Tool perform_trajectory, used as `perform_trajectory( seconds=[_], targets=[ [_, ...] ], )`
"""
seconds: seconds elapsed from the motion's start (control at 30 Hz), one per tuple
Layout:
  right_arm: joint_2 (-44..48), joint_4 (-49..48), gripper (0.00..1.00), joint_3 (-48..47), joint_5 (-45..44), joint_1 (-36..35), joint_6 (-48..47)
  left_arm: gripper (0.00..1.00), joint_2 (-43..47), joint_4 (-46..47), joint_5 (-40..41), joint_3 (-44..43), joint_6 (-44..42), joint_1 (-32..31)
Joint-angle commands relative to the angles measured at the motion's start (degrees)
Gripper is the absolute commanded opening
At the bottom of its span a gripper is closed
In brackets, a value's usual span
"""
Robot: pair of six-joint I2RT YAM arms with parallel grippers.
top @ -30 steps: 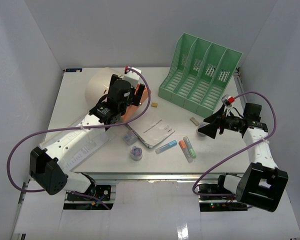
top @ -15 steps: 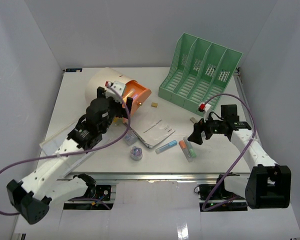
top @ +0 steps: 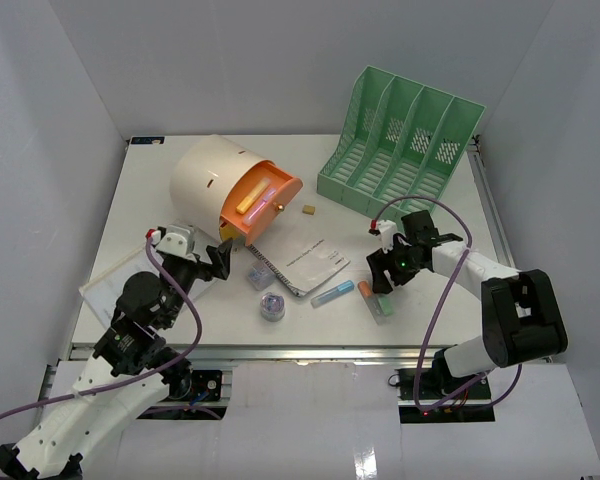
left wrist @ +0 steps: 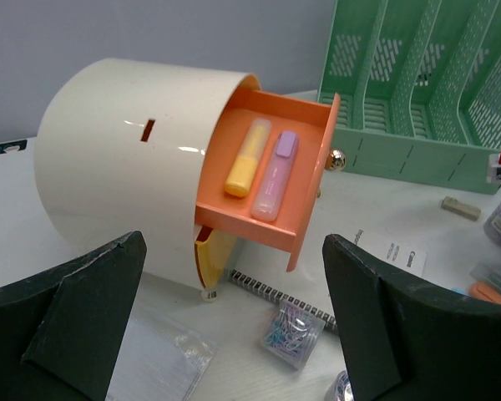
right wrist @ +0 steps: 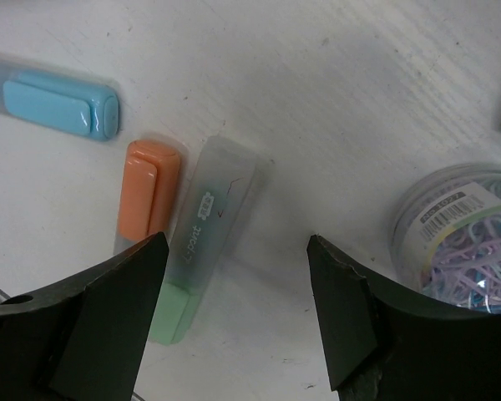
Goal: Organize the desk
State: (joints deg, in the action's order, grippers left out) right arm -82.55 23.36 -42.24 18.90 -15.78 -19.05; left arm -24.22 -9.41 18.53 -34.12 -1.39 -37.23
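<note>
The white desk [top: 310,175] carries scattered stationery. A cream drawer box [top: 206,178] lies at the back left, its orange drawer [top: 263,201] pulled out and holding a yellow highlighter [left wrist: 246,158] and a purple highlighter [left wrist: 275,175]. My left gripper [top: 220,258] is open and empty, in front of the box and well apart from it. My right gripper [top: 385,276] is open and low over a green highlighter [right wrist: 202,238] and an orange highlighter [right wrist: 143,195]. The green one lies between the jaws, close to the left finger [right wrist: 100,326]. A blue highlighter [right wrist: 58,104] lies further left.
A mint-green file rack [top: 400,148] stands at the back right. A spiral notebook [top: 305,264], a clear box of paper clips [top: 259,275] and a round clip tub [top: 271,307] lie mid-desk. Another clip tub [right wrist: 468,225] sits by the right gripper. A plastic sleeve [top: 108,290] lies left, a small eraser [top: 307,210] behind.
My left arm has drawn back from the drawer toward the near left, leaving the drawer open. My right gripper has moved left and down over the highlighters.
</note>
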Motion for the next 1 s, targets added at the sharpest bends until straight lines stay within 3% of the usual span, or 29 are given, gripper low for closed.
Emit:
perform_trajectory(
  seconds=[0.0, 0.47, 0.8, 0.97],
  targets=[
    [-1.7, -2.1, 0.74, -2.1, -3.2, -1.5, 0.8, 0.98, 1.8, 1.3, 1.4, 0.2, 0.8, 0.1],
    [-4.9, -4.2, 0.57, 0.2, -12.8, -6.0, -0.6, 0.98, 0.3, 1.3, -1.2, 0.2, 0.8, 0.1],
    [-5.2, -4.3, 0.25, -0.2, -13.0, -6.4, -2.5, 0.98, 0.7, 1.3, -2.6, 0.2, 0.8, 0.1],
    [-4.3, -1.7, 0.13, -6.0, -10.9, -6.4, -7.1, 0.98, 0.5, 1.2, -3.0, 0.2, 0.8, 0.1]
  ],
)
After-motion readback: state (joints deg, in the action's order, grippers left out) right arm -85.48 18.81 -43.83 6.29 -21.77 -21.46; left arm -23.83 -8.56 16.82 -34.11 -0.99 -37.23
